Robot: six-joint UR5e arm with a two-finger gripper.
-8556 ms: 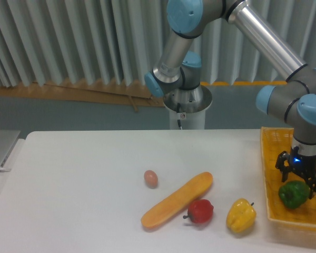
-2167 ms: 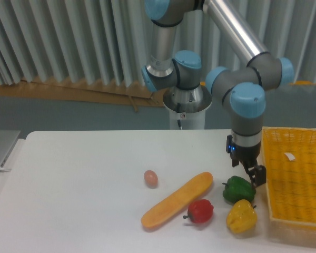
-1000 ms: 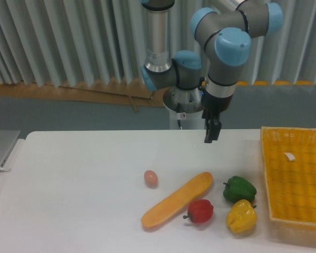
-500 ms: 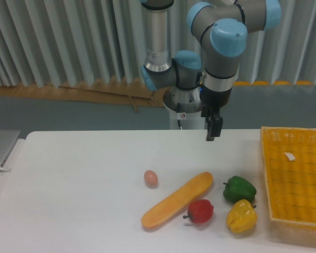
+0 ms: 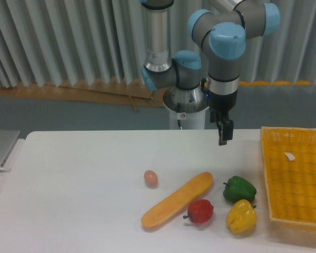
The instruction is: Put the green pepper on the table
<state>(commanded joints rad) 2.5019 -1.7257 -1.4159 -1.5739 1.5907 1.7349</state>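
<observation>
My gripper [image 5: 223, 133] hangs above table [image 5: 68, 179], holding nothing; whether jaws parted or together, cannot tell from this edge-on angle. Green pepper [image 5: 238, 189] sits on table below me and slightly right, touching yellow pepper [image 5: 240, 215], near basket [image 5: 295, 179]. Placement looks done. Good finish: lift clear, avoid brushing pepper.

Behind the tabletop I see a wall of grey vertical slats [image 5: 68, 42], a wooden board [image 5: 79, 92] along its foot, and grey floor [image 5: 68, 116].
</observation>
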